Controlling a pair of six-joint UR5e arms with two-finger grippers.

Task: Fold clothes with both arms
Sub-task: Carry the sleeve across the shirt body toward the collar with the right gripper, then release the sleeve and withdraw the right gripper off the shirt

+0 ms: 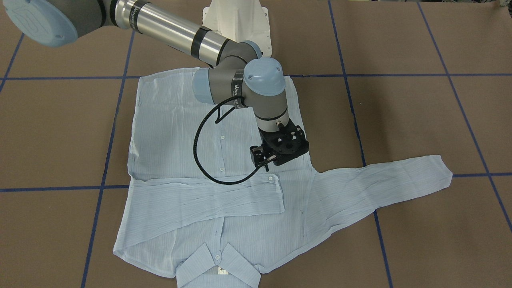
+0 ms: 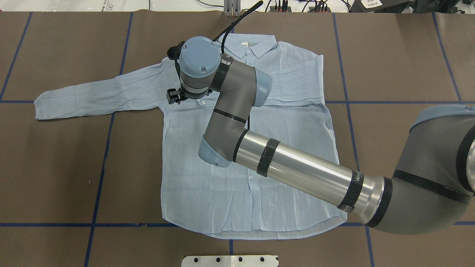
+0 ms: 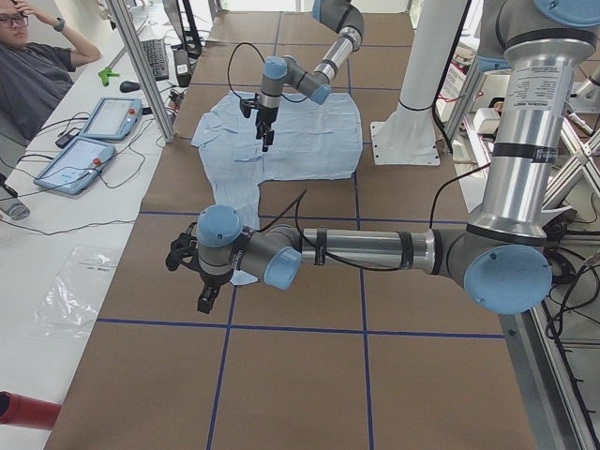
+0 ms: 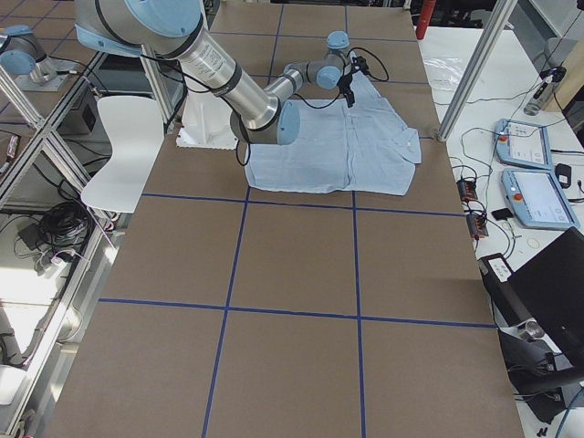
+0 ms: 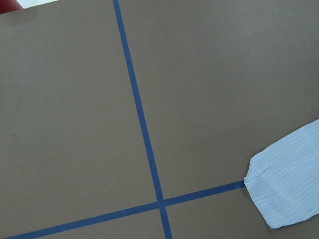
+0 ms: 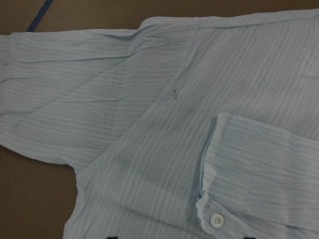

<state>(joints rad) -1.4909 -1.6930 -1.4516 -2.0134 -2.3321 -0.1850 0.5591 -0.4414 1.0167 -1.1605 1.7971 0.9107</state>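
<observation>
I judge we are at the sleeve step. On the overhead view the shirt [image 2: 207, 185] lies flat and buttoned on the table [image 2: 55, 167]. One sleeve [image 2: 297, 87] is already laid across the chest, and the other sleeve [image 2: 96, 92] stretches out toward 9 o'clock. The body's long axis runs from 12 to 6 o'clock, with the collar [image 2: 256, 46] at 12, away from the robot, and the hem [image 2: 252, 231] at 6. The right gripper [image 1: 276, 154] hovers over the chest near the 9 o'clock shoulder, jaws wide, holding nothing. The left gripper [image 3: 192, 278] hangs over the table near the free cuff [image 5: 286, 184]; I cannot tell if it is spread or closed. Next, I think, this cuff must be pinched and carried toward 3 o'clock, while the right arm gives room.
</observation>
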